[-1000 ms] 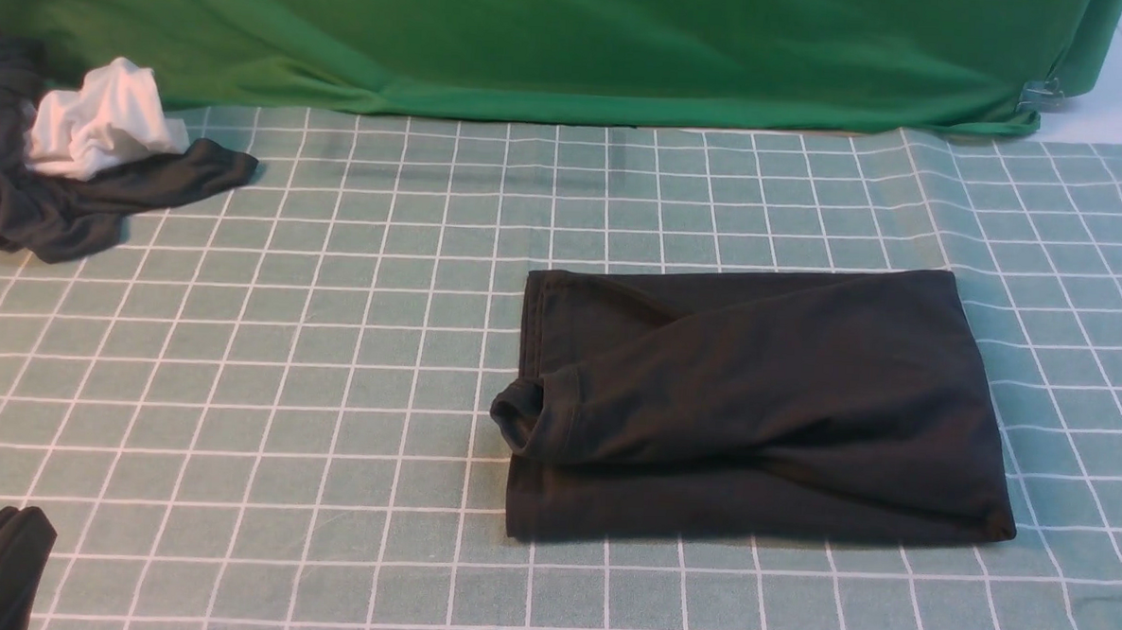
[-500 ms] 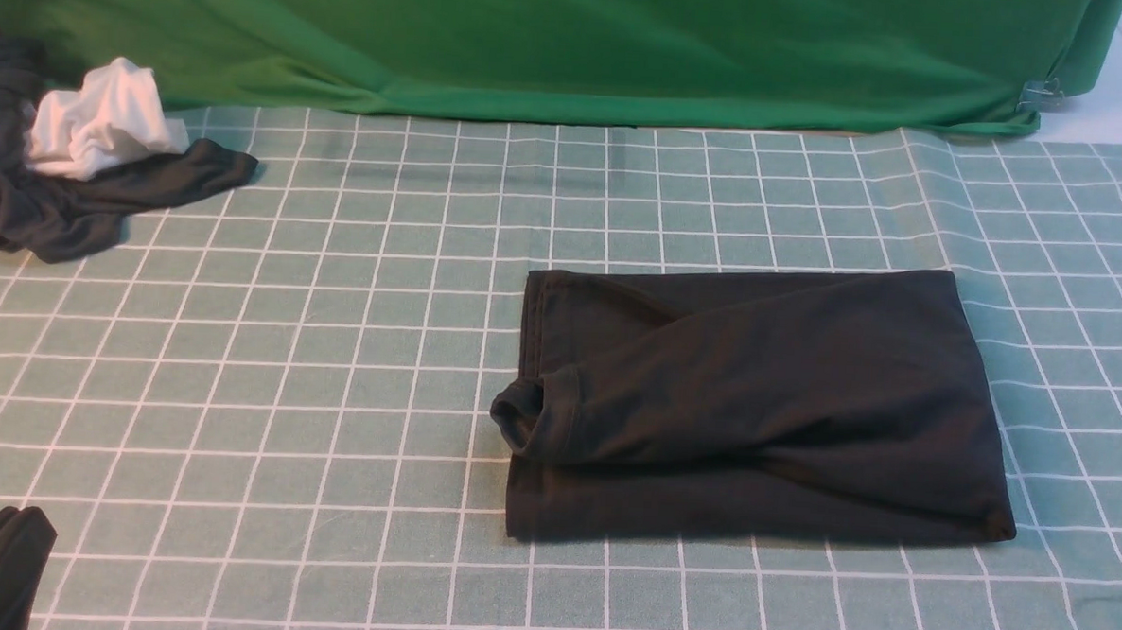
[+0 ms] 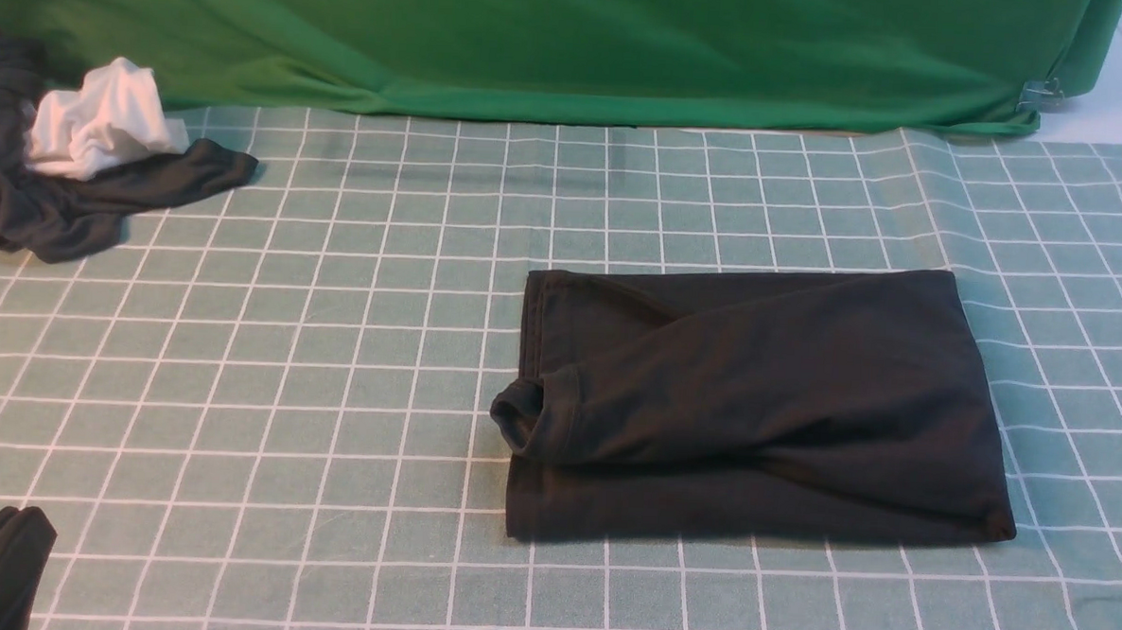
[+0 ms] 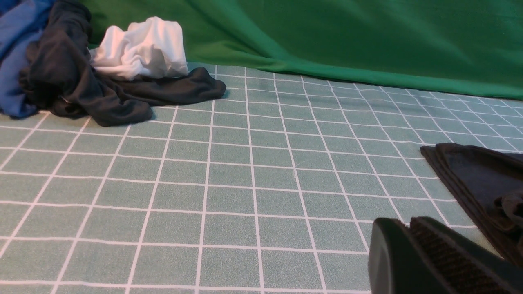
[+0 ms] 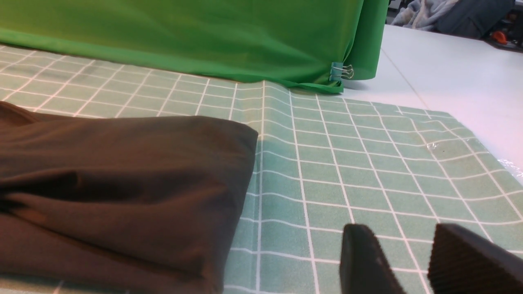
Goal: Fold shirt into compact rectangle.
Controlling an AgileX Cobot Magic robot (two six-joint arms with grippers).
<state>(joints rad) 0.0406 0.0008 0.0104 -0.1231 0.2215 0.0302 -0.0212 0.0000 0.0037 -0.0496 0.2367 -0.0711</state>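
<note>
Right of the desk's (image 3: 236, 386) centre, the folded black cotton shirt (image 3: 756, 409) lies lengthwise left-right, cuff leftward, between the closed, empty left hand (image 4: 412, 253) and the parted, empty right hand (image 5: 408, 261).

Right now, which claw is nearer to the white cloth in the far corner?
Left. The left claw, shut, faces the white cloth across open tablecloth, on the cloth's side of the folded shirt. The right claw, open, is beyond the shirt's opposite edge.
</note>
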